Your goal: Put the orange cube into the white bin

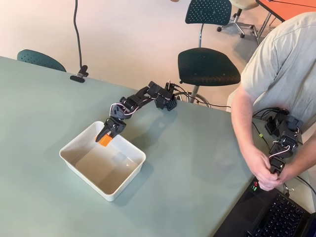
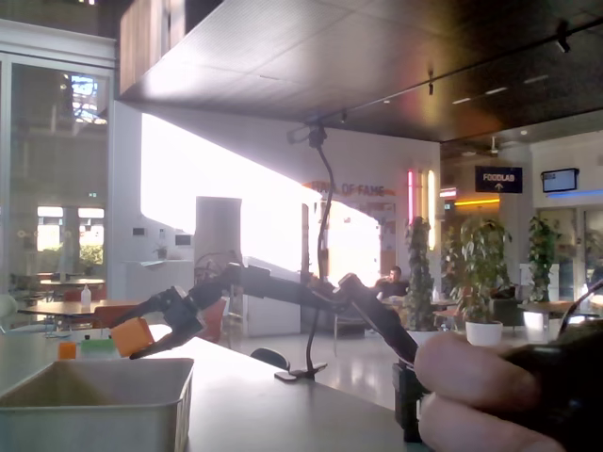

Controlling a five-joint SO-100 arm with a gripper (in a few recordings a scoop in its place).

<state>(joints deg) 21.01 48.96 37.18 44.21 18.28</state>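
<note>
The black two-finger gripper (image 1: 105,135) is clamped on the small bright orange matte cube (image 1: 104,140), which sits at its fingertips, lifted clear of the table in the fixed view (image 2: 132,336). Directly beneath and just ahead of the gripper lies the shallow rectangular white plastic bin (image 1: 129,172), its open inside under the cube. The cube looks light, rigid and not fragile, so a pinch across two opposite flat faces, as now, should hold it; the matte surface probably grips well. Behind the gripper, the grey-green table (image 1: 197,163) stretches away.
</note>
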